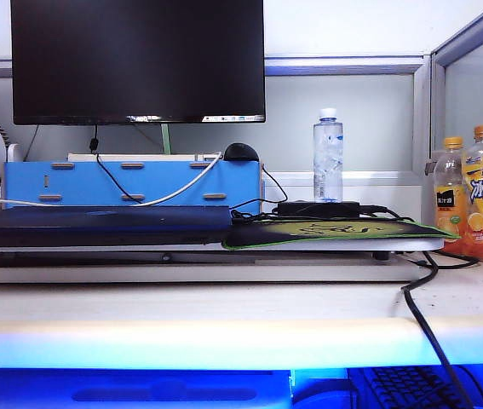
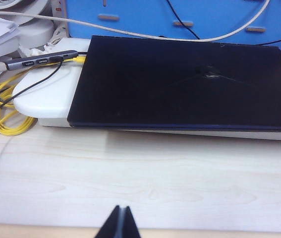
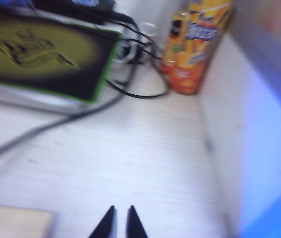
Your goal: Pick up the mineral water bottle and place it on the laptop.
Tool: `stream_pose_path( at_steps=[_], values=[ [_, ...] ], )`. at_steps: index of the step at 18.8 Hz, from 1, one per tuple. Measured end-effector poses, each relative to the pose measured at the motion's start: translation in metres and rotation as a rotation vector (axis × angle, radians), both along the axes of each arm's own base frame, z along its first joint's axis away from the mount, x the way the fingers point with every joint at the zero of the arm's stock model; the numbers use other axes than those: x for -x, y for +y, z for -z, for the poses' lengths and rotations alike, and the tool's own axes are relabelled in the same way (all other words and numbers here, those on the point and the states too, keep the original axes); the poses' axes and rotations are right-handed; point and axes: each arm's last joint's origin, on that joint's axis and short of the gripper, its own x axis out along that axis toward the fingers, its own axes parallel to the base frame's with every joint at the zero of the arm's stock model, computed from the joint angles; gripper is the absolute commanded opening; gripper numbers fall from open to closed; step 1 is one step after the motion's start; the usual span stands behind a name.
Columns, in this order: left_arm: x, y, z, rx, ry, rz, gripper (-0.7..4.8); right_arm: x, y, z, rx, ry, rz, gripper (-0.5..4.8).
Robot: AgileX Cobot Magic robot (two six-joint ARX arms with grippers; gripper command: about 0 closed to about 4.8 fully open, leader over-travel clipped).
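Note:
The mineral water bottle [image 1: 328, 158], clear with a white cap, stands upright at the back right, behind the mouse pad, apparently on a black adapter. The laptop [image 1: 96, 226] is a closed dark slab lying flat on a white stand at the left; in the left wrist view the laptop [image 2: 190, 84] fills the far half. My left gripper [image 2: 122, 214] hovers shut over bare wood in front of the laptop. My right gripper [image 3: 122, 212] hangs over the desk near the right wall, tips almost together with nothing between them. Neither gripper shows in the exterior view.
A green-edged mouse pad [image 1: 335, 232] lies right of the laptop. Two orange-drink bottles [image 1: 471, 200] stand against the right wall. Behind are a big monitor [image 1: 137, 60] and a blue box [image 1: 130, 183]. A black cable [image 1: 424, 315] crosses the desk; yellow cable [image 2: 1, 114] coils left of the laptop.

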Motion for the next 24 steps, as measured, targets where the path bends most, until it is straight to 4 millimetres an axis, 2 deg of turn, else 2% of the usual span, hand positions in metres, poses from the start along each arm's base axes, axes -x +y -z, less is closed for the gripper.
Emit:
stream_pose_path(
  at_steps=[7,10,13,16,18,19,21,22,23,24],
  values=[
    [0.000,0.000,0.000,0.000,0.000,0.000,-0.02,0.000,0.000,0.000,0.011,0.000,-0.004,0.45],
    [0.000,0.000,0.000,0.000,0.000,0.000,-0.02,-0.001,0.004,-0.003,-0.158,-0.041,-0.110,0.44],
    [0.000,0.000,0.000,0.000,0.000,0.000,-0.02,-0.001,0.006,-0.019,-0.382,-0.187,-0.167,0.44],
    [0.000,0.000,0.000,0.000,0.000,0.000,-0.02,0.007,0.006,-0.060,-0.582,-0.359,-0.212,0.45],
    [0.000,0.000,0.000,0.000,0.000,0.000,-0.02,0.014,0.006,-0.100,-0.600,-0.437,-0.259,0.45],
    [0.000,0.000,0.000,0.000,0.000,0.000,-0.02,0.010,0.007,-0.117,-0.600,-0.414,-0.281,0.44],
    [0.000,0.000,0.000,0.000,0.000,0.000,-0.02,-0.011,0.010,-0.150,-0.601,-0.278,-0.357,0.44],
    [0.000,0.000,0.000,0.000,0.000,0.000,-0.02,-0.031,0.014,-0.166,-0.597,-0.158,-0.445,0.44],
    [0.000,0.000,0.000,0.000,0.000,0.000,-0.02,-0.061,0.020,-0.178,-0.619,0.003,-0.607,0.45],
    [0.000,0.000,0.000,0.000,0.000,0.000,-0.02,-0.081,0.024,-0.180,-0.666,0.125,-0.741,0.44]
  ],
)
